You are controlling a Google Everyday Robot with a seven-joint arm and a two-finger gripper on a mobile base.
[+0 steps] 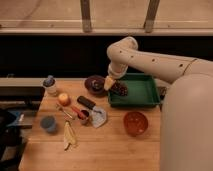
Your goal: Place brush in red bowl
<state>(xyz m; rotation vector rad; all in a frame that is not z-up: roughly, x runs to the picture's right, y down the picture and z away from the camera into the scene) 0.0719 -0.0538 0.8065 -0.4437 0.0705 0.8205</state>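
Observation:
The red bowl (135, 123) sits on the wooden table in front of the green tray, with nothing in it. A thin dark stick (65, 112) lying slantwise at the left, beside the red-handled utensil (77, 111), looks like the brush. My gripper (108, 83) hangs from the white arm over the tray's left edge, next to the dark maroon bowl (94, 84). It is open and holds nothing. It is well back and to the right of the brush, and behind and left of the red bowl.
The green tray (145, 92) holds a dark lump. A trowel with a black handle and grey blade (99, 116), orange ball (63, 99), blue cup (48, 123), banana (69, 136) and a small bottle (50, 85) crowd the table's left half.

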